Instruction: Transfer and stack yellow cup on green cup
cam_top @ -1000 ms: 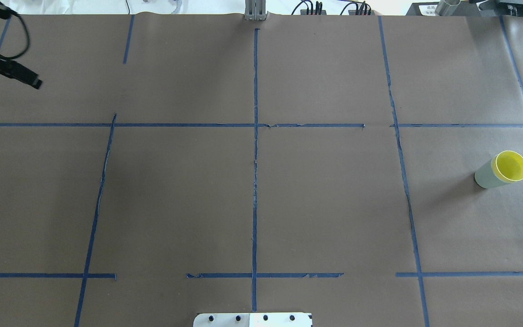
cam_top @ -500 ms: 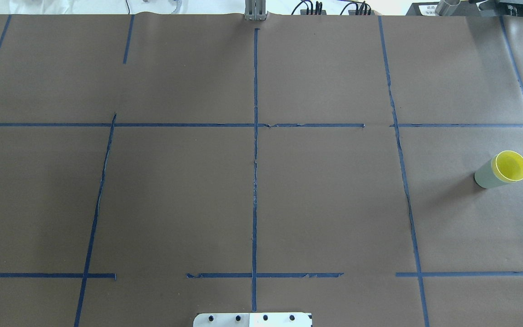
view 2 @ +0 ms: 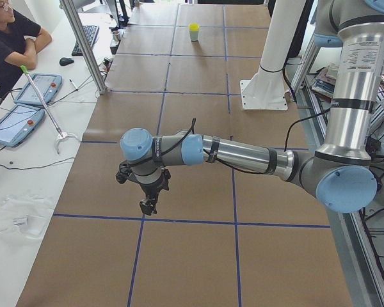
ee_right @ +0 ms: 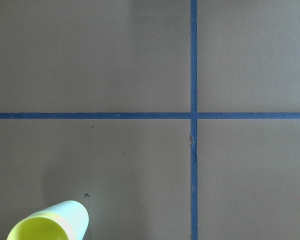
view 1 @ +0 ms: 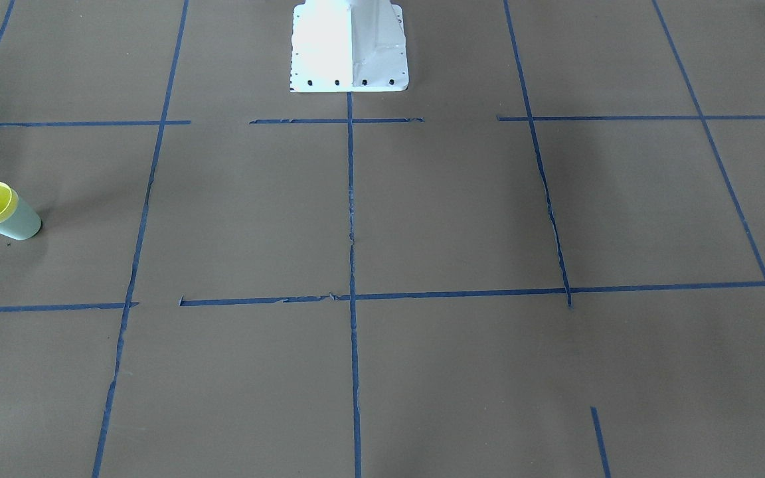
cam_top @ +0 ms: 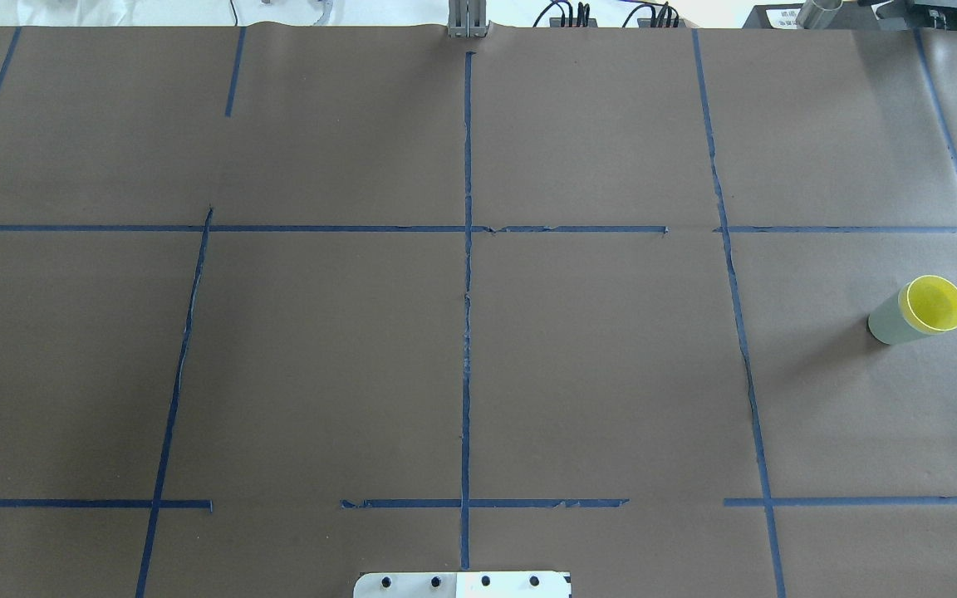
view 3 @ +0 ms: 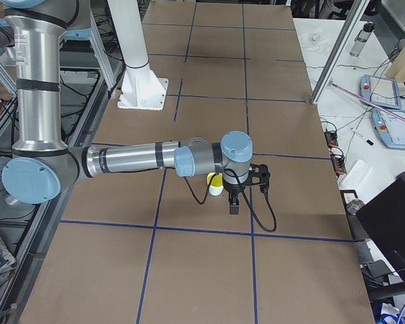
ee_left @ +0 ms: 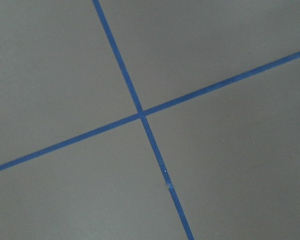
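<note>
The yellow cup [cam_top: 935, 305] sits nested inside the green cup [cam_top: 883, 324], upright on the brown table [cam_top: 595, 374], far out on my right side. My right claw [view 3: 233, 206] hangs near them and my left claw [view 2: 147, 206] is well apart. I cannot tell whether these 2 claws are wide or narrow.

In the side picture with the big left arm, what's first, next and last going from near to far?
Left arm's fingers → white robot stand → green cup holding the yellow cup.
</note>
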Controlling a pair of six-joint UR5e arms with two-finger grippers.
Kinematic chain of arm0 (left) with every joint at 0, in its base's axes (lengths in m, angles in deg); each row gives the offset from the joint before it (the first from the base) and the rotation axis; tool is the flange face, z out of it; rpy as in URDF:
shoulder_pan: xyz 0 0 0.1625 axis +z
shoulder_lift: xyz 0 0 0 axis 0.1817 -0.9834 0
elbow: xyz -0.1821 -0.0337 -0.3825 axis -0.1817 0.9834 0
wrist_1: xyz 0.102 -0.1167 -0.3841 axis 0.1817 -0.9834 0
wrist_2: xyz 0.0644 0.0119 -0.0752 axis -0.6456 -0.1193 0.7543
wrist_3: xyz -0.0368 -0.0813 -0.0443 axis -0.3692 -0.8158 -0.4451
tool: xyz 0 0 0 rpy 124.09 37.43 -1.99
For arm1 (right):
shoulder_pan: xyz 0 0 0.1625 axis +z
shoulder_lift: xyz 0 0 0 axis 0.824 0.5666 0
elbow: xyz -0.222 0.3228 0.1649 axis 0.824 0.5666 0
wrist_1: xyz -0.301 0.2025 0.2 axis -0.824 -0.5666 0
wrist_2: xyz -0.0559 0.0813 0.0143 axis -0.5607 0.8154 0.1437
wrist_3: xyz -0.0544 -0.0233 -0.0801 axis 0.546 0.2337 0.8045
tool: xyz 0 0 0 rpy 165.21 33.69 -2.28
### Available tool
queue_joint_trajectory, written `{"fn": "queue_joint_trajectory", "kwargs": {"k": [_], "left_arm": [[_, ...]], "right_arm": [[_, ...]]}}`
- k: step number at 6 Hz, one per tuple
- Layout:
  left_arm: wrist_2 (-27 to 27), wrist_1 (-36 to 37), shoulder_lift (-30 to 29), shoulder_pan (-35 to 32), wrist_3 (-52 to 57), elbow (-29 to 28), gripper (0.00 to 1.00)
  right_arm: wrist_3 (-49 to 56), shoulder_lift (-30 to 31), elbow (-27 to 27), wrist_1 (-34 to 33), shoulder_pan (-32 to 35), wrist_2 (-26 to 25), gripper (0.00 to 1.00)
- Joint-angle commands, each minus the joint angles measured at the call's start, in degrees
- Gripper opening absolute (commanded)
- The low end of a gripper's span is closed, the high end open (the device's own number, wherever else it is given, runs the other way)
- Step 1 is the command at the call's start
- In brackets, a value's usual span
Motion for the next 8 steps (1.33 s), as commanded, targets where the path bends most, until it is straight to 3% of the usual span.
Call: {"fn": "queue_joint_trajectory", "kwargs": {"k": [1, 2, 4, 6, 8], "left_arm": [[0.17, 0.13, 3.84, -0.15, 0.24, 0.55, 1.0], [2.26, 0.31, 4.02, -0.15, -1.85, 0.72, 1.0], [4.22, 0.31, 6.55, -0.33, -4.33, 3.0, 1.0], [3.69, 0.31, 6.75, -1.02, -6.42, 4.23, 1.0], [-0.5, 0.31, 6.31, -1.3, -7.49, 4.94, 1.0]], "right_arm": [[0.27, 4.52, -4.49, -0.41, 0.09, -0.3, 1.0], [0.27, 7.35, -8.01, -0.85, 0.0, -0.21, 1.0], [0.27, 7.12, -7.78, -1.89, -0.87, 0.23, 1.0], [0.27, 7.2, -7.96, -2.17, -0.88, 0.84, 1.0], [1.49, 7.2, -7.87, -2.43, -0.96, 1.63, 1.0]]}}
